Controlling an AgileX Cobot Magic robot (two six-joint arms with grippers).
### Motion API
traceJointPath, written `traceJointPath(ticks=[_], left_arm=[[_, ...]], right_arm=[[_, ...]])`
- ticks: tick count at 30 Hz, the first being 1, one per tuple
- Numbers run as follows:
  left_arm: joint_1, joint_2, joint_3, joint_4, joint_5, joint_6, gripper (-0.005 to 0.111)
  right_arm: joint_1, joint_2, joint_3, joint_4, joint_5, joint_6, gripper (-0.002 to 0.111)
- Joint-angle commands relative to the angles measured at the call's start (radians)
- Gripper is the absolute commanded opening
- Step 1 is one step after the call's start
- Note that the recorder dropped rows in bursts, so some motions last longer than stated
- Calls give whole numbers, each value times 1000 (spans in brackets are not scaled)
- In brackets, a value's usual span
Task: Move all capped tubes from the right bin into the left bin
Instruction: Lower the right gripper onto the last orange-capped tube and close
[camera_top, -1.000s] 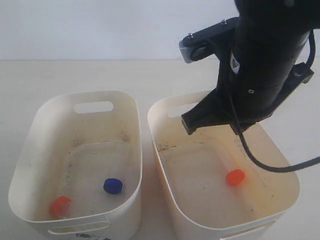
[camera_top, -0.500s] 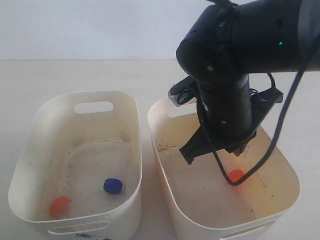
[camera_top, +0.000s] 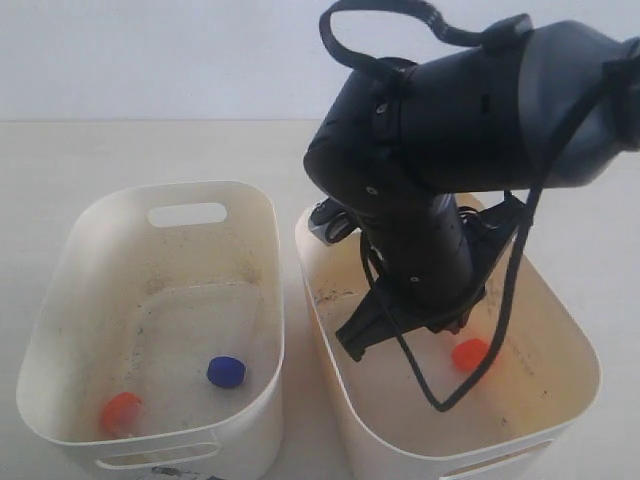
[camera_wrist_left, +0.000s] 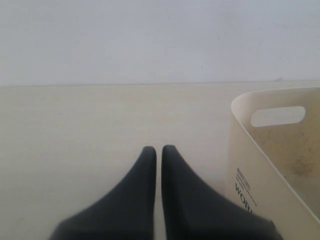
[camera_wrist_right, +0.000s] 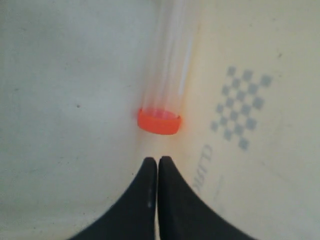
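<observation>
An orange-capped tube (camera_wrist_right: 159, 121) lies in the right bin (camera_top: 575, 330), its clear body (camera_wrist_right: 170, 60) along the yellowish wall beside the dotted diamond patch (camera_wrist_right: 242, 107). My right gripper (camera_wrist_right: 157, 160) is shut and empty, its tips just short of the orange cap (camera_top: 469, 354). In the exterior view its fingers are hidden under the black right arm (camera_top: 430, 220). The left bin (camera_top: 60, 280) holds one orange-capped tube (camera_top: 121, 410) and one blue-capped tube (camera_top: 226, 371). No second blue cap shows. My left gripper (camera_wrist_left: 158, 148) is shut and empty, low over the table beside the left bin (camera_wrist_left: 240, 130).
The two bins stand side by side, nearly touching, on a pale tabletop (camera_top: 60, 160). The right arm's cable (camera_top: 440, 400) loops down inside the right bin. Dark print (camera_wrist_left: 245, 190) marks the left bin's outer wall near my left gripper.
The right arm has come down and swung leftward into the right bin, bringing its gripper close to the orange-capped tube. The tubes and bins have not moved.
</observation>
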Motion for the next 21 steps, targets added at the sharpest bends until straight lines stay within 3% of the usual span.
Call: traceJointPath(ticks=[1,21], left_arm=[[1,-3,-3,0,-4,-8,4],[1,-3,-3,0,-4,-8,4]], right_arm=[[1,26,-6,-8,5,16,0],[1,107,-6,-19,-97,-30,0]])
